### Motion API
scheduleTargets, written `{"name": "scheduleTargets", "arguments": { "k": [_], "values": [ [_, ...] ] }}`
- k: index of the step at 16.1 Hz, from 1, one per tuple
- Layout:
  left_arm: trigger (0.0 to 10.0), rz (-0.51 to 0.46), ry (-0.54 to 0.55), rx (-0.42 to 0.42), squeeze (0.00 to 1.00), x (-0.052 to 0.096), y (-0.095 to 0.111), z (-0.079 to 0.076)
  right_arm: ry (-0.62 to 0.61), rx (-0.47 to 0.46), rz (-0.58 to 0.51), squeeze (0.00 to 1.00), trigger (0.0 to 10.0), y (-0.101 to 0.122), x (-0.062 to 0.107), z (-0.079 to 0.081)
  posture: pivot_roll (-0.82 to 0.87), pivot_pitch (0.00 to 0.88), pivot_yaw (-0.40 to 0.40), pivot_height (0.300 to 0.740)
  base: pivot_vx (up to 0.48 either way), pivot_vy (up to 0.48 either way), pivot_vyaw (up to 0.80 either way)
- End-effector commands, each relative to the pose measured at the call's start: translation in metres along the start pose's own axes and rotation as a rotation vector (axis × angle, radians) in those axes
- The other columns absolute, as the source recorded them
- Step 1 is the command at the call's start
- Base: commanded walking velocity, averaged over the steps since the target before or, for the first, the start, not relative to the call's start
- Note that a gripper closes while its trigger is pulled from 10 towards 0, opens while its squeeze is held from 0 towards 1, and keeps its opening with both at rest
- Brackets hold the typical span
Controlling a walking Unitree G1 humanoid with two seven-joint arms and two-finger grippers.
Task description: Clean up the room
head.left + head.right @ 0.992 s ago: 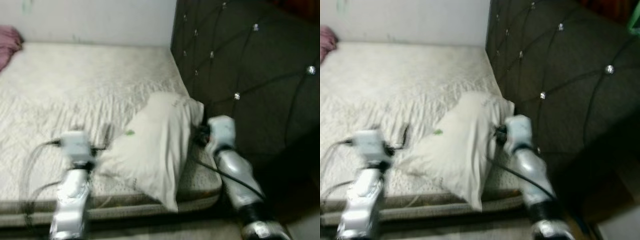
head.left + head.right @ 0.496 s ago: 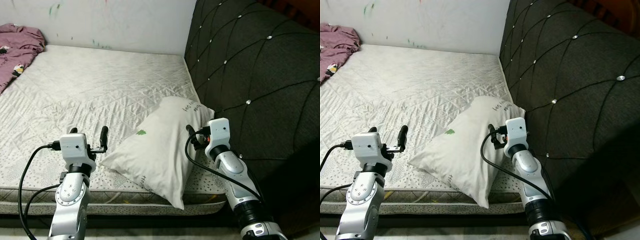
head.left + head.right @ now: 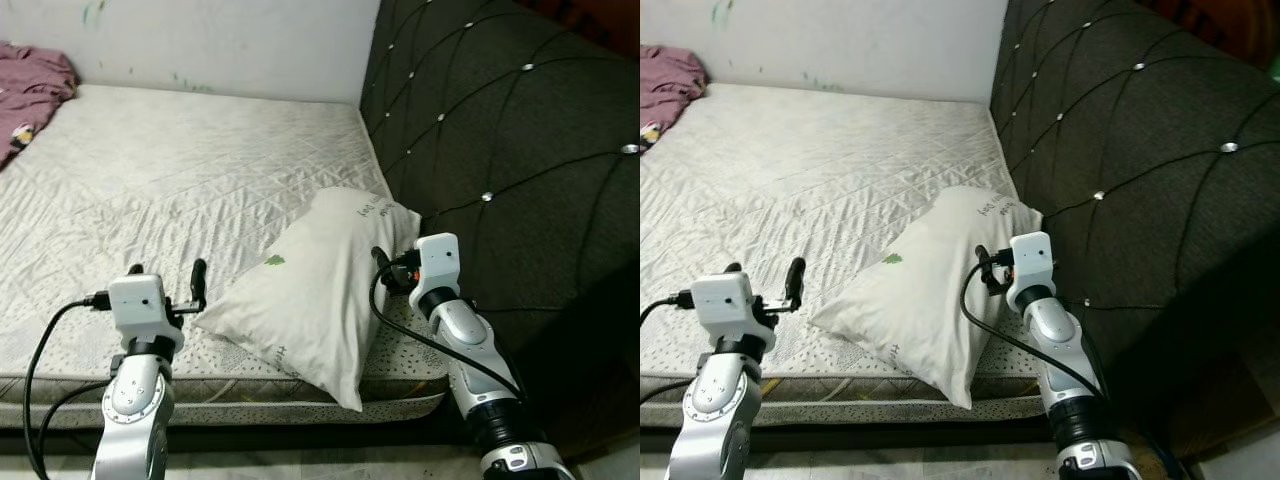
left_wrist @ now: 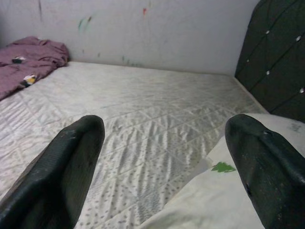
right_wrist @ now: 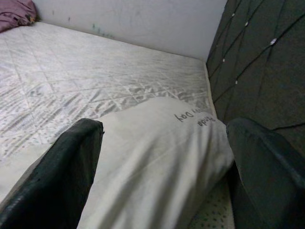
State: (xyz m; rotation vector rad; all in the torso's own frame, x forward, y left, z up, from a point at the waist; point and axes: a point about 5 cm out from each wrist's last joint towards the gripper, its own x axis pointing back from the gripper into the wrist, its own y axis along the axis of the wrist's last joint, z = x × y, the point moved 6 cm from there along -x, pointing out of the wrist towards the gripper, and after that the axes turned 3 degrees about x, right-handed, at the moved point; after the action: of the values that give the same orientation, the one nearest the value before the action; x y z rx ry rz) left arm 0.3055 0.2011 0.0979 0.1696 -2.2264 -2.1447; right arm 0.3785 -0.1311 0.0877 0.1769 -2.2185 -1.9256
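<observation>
Softly plump white pillow (image 3: pixel 315 290) on quilted mattress (image 3: pixel 160 190); both hands (image 4: pixel 162 157) (image 5: pixel 162 167) spread open.

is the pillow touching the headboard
Touching. In the left eye view, the pillow has its top corner pressed against the dark headboard, no gap visible.

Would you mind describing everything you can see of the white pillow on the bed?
The pillow is a plump, off-white fabric cushion with a small green mark on its upper face and dark handwritten lettering near two ends. It lies diagonally on the quilted mattress, one corner toward the dark tufted headboard, the opposite corner hanging over the mattress's near edge. The left gripper sits beside one side, open, and the right gripper at the other, open; contact cannot be confirmed.
</observation>
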Motion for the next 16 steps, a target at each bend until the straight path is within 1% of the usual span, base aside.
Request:
{"name": "scheduleTargets", "arguments": {
  "k": [1,3,6,10,16],
  "values": [
    [10.0,-0.011,-0.012,-0.014,0.0,-0.0001,0.005,-0.0017,-0.009,0.005,-0.032,0.0,10.0,0.0119,-0.0027,-0.003,0.01,0.0,-0.077,0.74,0.0,0.0,0.0],
    [10.0,-0.02,-0.043,-0.003,0.0,0.0017,0.0071,-0.0072,-0.002,0.008,-0.027,0.0,10.0,0.01,-0.0018,-0.0005,0.01,0.0,-0.078,0.74,0.0,0.0,0.0],
    [10.0,-0.015,-0.058,0.007,0.0,0.0031,0.0073,-0.0093,-0.003,0.004,-0.024,0.0,10.0,0.0092,0.0,-0.0004,0.01,0.0,-0.073,0.74,0.366,0.0,0.0],
    [10.0,-0.016,-0.065,0.007,0.0,-0.0002,0.0096,-0.0094,-0.013,-0.002,-0.029,0.0,10.0,0.0122,-0.0016,-0.0012,0.0,0.0,-0.061,0.74,0.386,0.0,0.0],
    [10.0,-0.013,-0.06,0.007,0.0,-0.001,0.0096,-0.0088,-0.014,-0.002,-0.033,0.0,10.0,0.0135,-0.0015,-0.0005,0.0,0.0,-0.062,0.74,0.366,0.0,0.0]
  ]
}}
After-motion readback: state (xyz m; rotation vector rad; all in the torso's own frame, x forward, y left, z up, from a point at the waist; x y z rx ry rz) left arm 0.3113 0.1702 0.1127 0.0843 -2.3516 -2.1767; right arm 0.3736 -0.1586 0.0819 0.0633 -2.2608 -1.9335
